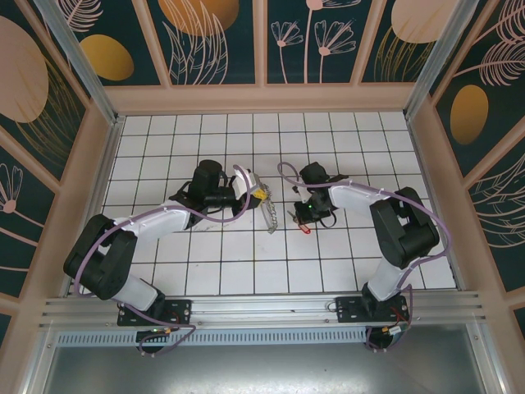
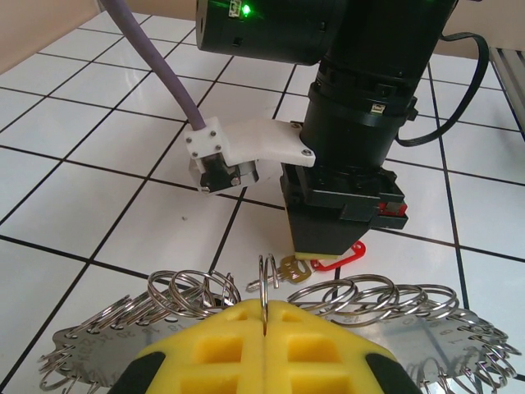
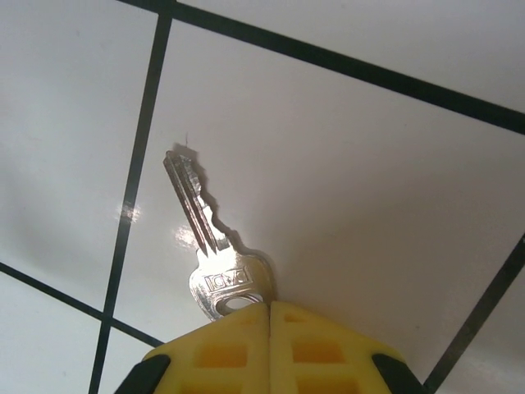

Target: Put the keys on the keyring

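The left end effector (image 2: 265, 310) pinches a split ring (image 2: 267, 275) of the keyring (image 2: 385, 297) at lower centre, and the right end effector (image 3: 269, 316) is shut at the head of the key (image 3: 203, 234), mid-frame, which could pivot or slip when pushed against that ring.

Floored with a white tiled table (image 1: 205, 271), gridded by dark grout lines and glossy enough to throw small glints in the right wrist view. Boxed in by pale wooden-looking frames (image 1: 262, 97) holding dark teal panels (image 1: 328, 66) painted with orange discs and pale leaves. Edged at the near side with a ribbed aluminium rail (image 1: 262, 308).
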Robot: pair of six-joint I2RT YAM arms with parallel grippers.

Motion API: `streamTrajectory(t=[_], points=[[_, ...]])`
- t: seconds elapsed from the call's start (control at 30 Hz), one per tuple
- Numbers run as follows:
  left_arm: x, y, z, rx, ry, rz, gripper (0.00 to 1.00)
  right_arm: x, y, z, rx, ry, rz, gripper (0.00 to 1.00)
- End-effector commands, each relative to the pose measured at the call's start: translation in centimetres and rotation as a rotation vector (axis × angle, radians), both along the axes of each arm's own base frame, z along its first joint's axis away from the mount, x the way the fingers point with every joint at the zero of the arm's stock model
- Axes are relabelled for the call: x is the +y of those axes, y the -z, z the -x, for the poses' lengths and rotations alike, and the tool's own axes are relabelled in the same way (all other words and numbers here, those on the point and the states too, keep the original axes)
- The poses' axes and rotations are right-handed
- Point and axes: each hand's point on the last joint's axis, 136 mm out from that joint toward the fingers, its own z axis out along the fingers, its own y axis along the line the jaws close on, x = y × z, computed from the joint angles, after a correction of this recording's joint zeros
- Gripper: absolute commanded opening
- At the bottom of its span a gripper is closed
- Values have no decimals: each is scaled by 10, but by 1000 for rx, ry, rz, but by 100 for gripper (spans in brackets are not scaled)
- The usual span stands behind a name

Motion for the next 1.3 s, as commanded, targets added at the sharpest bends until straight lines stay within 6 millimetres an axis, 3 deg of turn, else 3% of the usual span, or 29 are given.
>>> streamTrajectory(t=[0.0,0.37,0.7,1.27], points=[[-5,-22,-1,-58,22,32,0,-7,-6,-7,-33,35,14,0],[-6,-21,-1,-53,27,35,0,-20,-30,-26,-140,97,23,0],[-6,-19,-1,-52,25,31,0,-10,-17,-25,-95,74,9,1],[-6,-15,-3,-43,22,25,0,6,-15,-26,-63,55,-66,13]])
